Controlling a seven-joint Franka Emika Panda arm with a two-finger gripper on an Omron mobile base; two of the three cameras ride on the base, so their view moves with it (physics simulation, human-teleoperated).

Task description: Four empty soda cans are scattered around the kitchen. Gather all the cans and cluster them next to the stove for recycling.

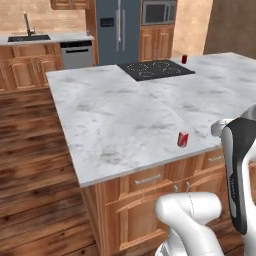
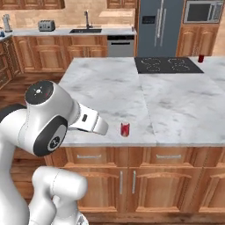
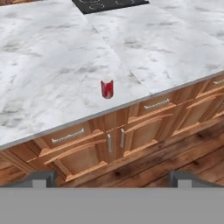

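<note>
Near the front edge of the marble island counter (image 1: 115,120) stands one red soda can (image 1: 183,139), upright, a small cylinder with bare white-grey stone all round it. Nothing lies between it and the counter's edge just in front, and nothing stands close beside it. A second red can (image 1: 184,59) stands upright at the far edge, just beside the right corner of the stove (image 1: 156,69), on the marble and off the glass. Two cans can be counted on the island, both red. The stove is a flat black glass cooktop with white ring marks, set flush in the counter top.

From the hand camera, the gripper (image 3: 111,178) hangs off the counter in front of the cabinets (image 3: 127,135), well apart from the near can; its two dark fingertips (image 3: 41,178) stand wide apart with nothing between them.

Below the counter run reddish wooden drawers and doors with silver bar handles. Beyond the island stand a steel refrigerator (image 2: 158,26), a dishwasher (image 2: 120,45), a microwave (image 2: 203,11), a sink (image 2: 85,30) with faucet, and a toaster (image 2: 46,25).
</note>
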